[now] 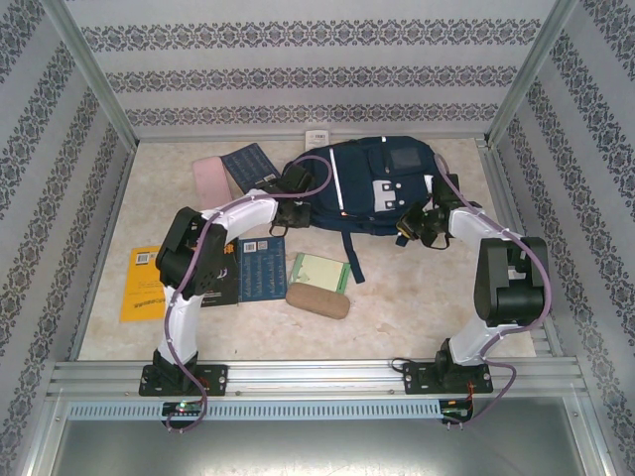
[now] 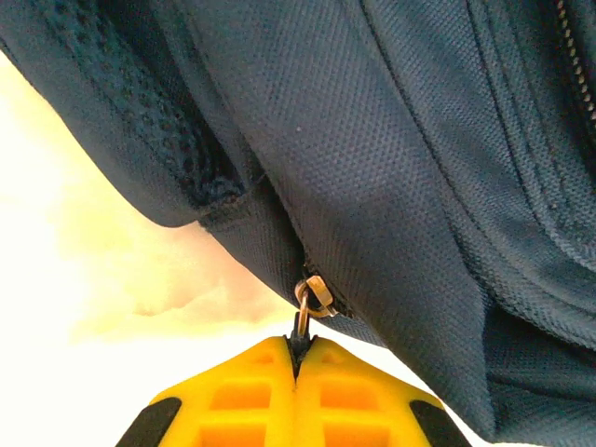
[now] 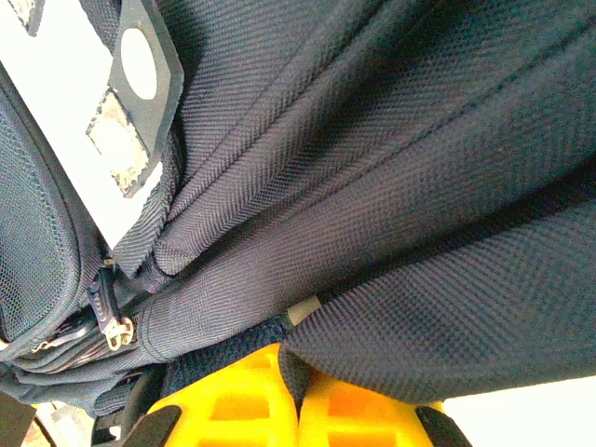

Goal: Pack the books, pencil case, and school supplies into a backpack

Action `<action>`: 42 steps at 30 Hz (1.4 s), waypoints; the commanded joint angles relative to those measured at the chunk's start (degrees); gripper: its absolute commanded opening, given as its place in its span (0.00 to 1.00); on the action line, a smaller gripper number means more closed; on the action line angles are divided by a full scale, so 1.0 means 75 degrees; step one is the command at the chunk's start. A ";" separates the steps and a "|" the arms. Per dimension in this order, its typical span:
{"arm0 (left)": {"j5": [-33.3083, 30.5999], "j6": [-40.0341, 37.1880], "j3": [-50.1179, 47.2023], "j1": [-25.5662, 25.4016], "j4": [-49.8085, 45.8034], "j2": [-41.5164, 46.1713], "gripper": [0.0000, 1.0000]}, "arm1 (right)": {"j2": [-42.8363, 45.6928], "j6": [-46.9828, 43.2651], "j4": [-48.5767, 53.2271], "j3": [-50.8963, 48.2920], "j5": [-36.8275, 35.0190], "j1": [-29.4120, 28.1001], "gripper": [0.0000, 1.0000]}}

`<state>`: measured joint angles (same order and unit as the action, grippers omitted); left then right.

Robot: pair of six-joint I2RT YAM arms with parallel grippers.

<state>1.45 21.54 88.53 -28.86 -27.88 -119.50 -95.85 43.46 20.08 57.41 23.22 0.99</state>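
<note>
Your left gripper pinches the zipper pull, right gripper pinches backpack fabric; tug askew and it slips.

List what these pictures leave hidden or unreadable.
- Top view: the backpack is closed, so its fabric hides whatever is inside.
- Top view: the left arm covers part of the dark blue book.
- Top view: the print on the white pack is too small to read.
- Left wrist view: the left fingers hide most of the zipper pull.
</note>
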 commanded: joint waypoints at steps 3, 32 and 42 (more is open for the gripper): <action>0.0986 -0.0736 -0.0292 -0.0149 -0.0261 0.0559 0.00 | -0.0232 -0.0498 0.0264 0.0832 -0.0818 0.0540 0.00; 0.2346 -0.0138 0.1878 -0.2954 -0.0710 -0.0586 0.00 | 0.1701 0.1344 -0.0696 -0.1837 -0.0238 -0.0660 0.21; 0.1478 -0.0271 0.1286 -0.2731 -0.0971 -0.0210 0.00 | 0.1836 0.0776 -0.0242 -0.1471 -0.0766 -0.0424 0.00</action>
<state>15.57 20.10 99.94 -50.35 -32.82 -124.09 -82.63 51.81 17.61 44.12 19.90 -3.03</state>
